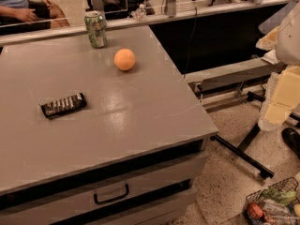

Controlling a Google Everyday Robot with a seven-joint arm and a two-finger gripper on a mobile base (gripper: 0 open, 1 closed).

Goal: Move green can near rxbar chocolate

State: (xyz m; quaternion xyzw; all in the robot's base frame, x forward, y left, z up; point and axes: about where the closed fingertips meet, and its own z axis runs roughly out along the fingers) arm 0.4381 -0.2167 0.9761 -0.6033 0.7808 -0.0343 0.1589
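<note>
The green can (96, 29) stands upright at the far edge of the grey table (140, 125), with its silver top and pull tab showing. The rxbar chocolate (63, 105) lies flat on the left part of the table, well in front of the can. The two are far apart. My arm hangs at the right edge of the view, off the table and over the floor. Its pale lower end, the gripper (272, 116), is far from both the can and the bar and holds nothing that I can see.
An orange ball (124, 59) sits on the table to the right of the can. A person (23, 6) sits behind the far rail. A wire basket (274, 205) with items stands on the floor at the lower right. The table front has a drawer (111, 194).
</note>
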